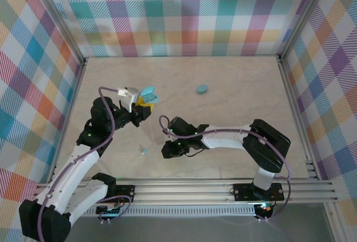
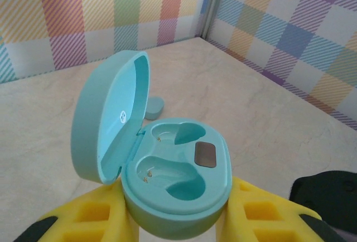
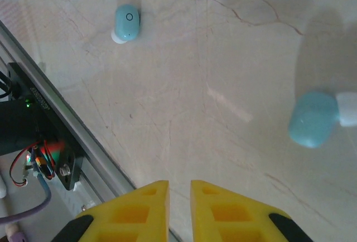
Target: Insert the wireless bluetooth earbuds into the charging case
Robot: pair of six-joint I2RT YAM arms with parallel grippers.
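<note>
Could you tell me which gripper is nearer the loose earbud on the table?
Right: the right gripper is just right of the earbud; the left gripper holds the open case farther back.

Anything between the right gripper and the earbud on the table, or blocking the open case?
Nothing visible. Bare table runs from the right gripper to the earbud; the open charging case is empty inside.

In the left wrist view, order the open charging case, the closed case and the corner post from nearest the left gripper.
1. open charging case, held in the left gripper
2. closed case, on the table just behind it
3. corner post, at the far corner, top
</note>
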